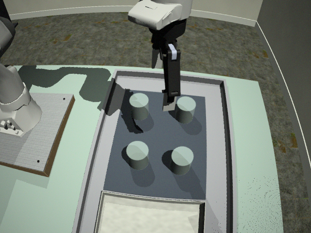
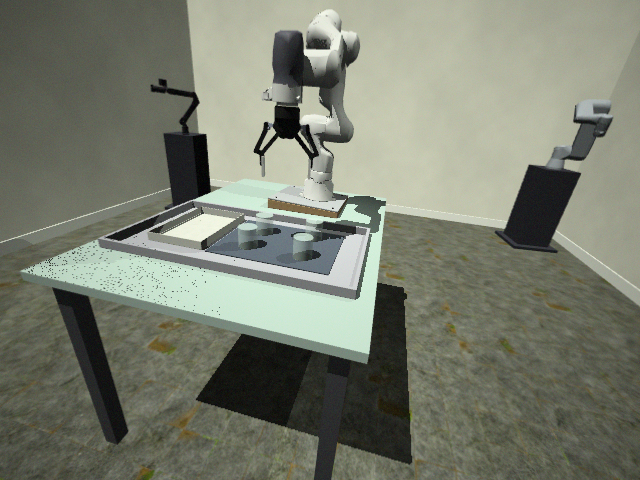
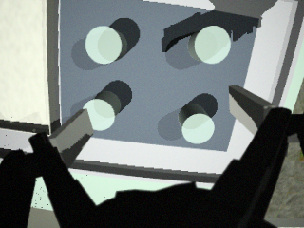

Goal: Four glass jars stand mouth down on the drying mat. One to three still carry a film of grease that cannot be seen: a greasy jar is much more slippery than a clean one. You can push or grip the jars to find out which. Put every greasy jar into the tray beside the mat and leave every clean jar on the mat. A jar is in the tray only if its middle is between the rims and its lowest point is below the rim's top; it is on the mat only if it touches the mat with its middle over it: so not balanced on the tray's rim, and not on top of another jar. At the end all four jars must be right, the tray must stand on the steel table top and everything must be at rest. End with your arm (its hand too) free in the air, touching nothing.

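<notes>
Four pale jars stand upright on the dark mat point(image 1: 160, 140) point(image 3: 147, 71): far-left jar point(image 1: 138, 105) point(image 2: 313, 227) point(image 3: 212, 45), far-right jar point(image 1: 185, 108) point(image 2: 302, 246) point(image 3: 198, 128), near-left jar point(image 1: 137, 154) point(image 2: 264, 222) point(image 3: 104, 45) and near-right jar point(image 1: 181, 160) point(image 2: 247, 236) point(image 3: 99, 115), as the top view shows them. No grease shows on any. The tray point(image 1: 150, 198) point(image 2: 175, 240) point(image 3: 53, 71) lies beside the mat's near edge, with no jar visible in it. My gripper point(image 1: 160, 88) point(image 2: 287, 170) point(image 3: 158, 110) is open and empty, well above the jars.
A grey raised rim point(image 1: 229, 150) point(image 2: 232, 268) surrounds the mat and tray. The arm's base plate point(image 1: 55, 110) point(image 2: 289, 204) stands beyond the rim, on the left in the top view. The arm's shadow falls around the far-left jar.
</notes>
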You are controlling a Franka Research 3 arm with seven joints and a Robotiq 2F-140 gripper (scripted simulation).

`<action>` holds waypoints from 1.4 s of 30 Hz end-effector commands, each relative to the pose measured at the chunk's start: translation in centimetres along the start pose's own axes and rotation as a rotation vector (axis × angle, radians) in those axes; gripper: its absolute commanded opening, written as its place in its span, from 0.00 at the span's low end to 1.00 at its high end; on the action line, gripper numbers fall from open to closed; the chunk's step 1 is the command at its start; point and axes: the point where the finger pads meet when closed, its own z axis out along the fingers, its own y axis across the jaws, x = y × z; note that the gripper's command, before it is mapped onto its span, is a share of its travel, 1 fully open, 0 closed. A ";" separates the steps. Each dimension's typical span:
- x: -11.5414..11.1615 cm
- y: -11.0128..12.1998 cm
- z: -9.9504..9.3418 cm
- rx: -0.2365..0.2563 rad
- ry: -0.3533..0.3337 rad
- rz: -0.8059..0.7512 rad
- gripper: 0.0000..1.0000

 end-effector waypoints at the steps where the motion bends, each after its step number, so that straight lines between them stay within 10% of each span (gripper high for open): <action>1: -0.2 -0.4 0.4 0.007 -0.009 0.137 1.00; 30: -0.4 -0.9 0.8 0.015 -0.019 0.284 1.00; 31: -0.4 -0.9 0.8 0.015 -0.019 0.284 0.00; 42: -0.4 -0.9 0.8 0.015 -0.019 0.284 0.00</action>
